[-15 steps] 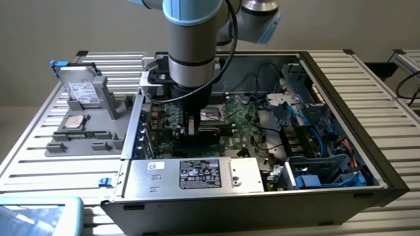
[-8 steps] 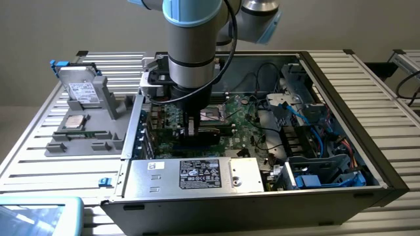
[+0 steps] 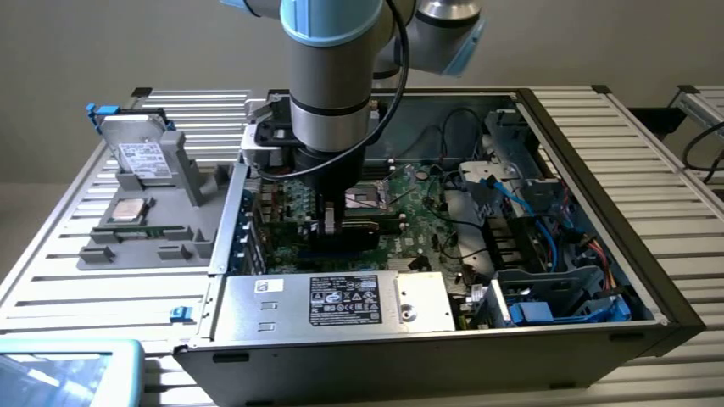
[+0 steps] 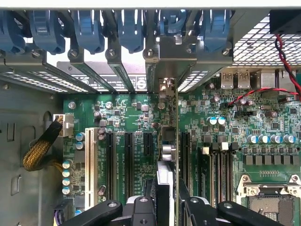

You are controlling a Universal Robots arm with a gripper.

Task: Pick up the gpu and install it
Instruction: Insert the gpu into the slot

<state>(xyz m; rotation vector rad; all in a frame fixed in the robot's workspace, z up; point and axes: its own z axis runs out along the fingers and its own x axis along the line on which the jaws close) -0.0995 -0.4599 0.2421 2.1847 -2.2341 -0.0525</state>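
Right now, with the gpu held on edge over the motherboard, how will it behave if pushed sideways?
The gpu looks like a thin rigid card, so it should be stiff, not floppy. Held on edge between the fingers, it could pivot under a sideways shove. Narrow and upright over the motherboard, it would likely tip if released.

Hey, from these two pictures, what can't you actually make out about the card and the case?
1. Whether the gpu sits in its slot: wrist view, the edge-on card covers the slot; exterior view, the arm blocks it.
2. The gpu's faces: wrist view, edge-on between the fingers.
3. Power supply label text: exterior view, too small.
4. Pale blue object: exterior view, cut off by the corner.
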